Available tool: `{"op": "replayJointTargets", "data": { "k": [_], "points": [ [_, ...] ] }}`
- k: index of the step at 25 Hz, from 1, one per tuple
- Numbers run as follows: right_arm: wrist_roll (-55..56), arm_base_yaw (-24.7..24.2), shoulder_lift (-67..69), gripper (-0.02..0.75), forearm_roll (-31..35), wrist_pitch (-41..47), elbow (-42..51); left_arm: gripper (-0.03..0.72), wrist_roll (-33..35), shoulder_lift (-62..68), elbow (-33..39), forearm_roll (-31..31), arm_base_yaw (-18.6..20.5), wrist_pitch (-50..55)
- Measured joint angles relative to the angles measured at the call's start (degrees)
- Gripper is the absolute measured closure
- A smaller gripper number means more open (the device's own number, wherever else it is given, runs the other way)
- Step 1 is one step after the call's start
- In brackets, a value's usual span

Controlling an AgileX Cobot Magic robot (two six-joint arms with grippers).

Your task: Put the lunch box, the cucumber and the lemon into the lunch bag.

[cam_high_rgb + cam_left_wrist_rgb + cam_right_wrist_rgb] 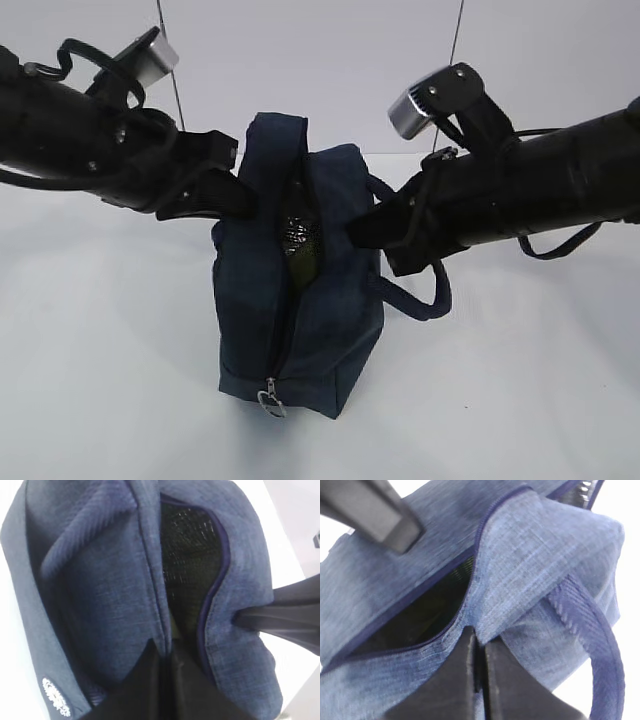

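Observation:
The dark navy lunch bag stands upright in the middle of the white table, its top zipper open in a long slit. My left gripper is shut on the bag's left rim, and in the left wrist view its fingers pinch the fabric edge. My right gripper is shut on the right rim. Between them the slit shows black mesh lining and a dim greenish patch that I cannot identify. The lunch box, the cucumber and the lemon are hidden or out of view.
The silver ring pull hangs at the bag's near bottom end. A strap handle loops out on the right, under the right arm. A white emblem marks the bag's left side. Bare white table surrounds the bag.

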Motion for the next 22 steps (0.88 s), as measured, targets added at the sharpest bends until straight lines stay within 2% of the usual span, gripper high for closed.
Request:
{"op": "replayJointTargets", "data": {
  "k": [12,17,22],
  "points": [
    [-0.7,0.0,6.7,0.73,0.2,-0.7,-8.0,0.694,-2.5,0.0,0.0,0.0,0.0,-4.1],
    [-0.7,0.0,7.1,0.73,3.7,-5.3,-8.5,0.694,-2.5,0.9,0.0,0.4,0.0,-5.3],
    [-0.7,0.0,7.5,0.73,5.8,-6.3,-8.5,0.694,-2.5,1.9,0.0,0.4,0.0,-6.1]
  ]
}}
